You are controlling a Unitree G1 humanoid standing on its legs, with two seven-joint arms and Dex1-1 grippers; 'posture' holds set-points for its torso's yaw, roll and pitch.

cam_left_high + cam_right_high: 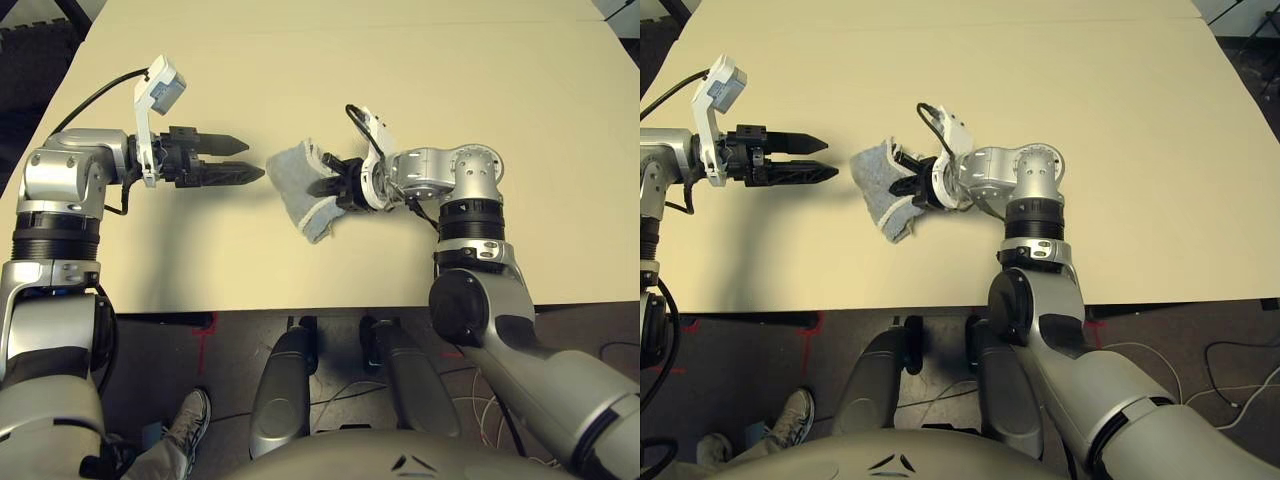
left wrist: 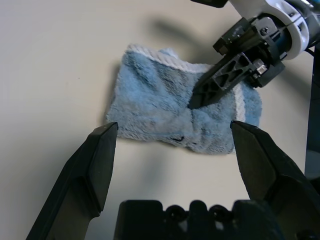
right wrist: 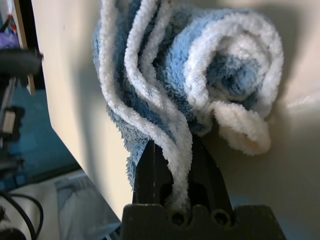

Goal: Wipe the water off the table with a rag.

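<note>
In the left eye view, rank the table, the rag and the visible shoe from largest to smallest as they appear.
1. Table
2. Rag
3. Shoe, a bit smaller than the rag

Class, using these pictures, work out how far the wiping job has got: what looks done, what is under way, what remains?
Done: the soft blue-grey terry towel with white edging is gripped in the right black two-fingered end effector.
In hand: the towel lies bunched on the smooth pale beige tabletop, probably for wiping; the open left end effector holds nothing.
Left: likely finishing the wipe and releasing the towel.
</note>
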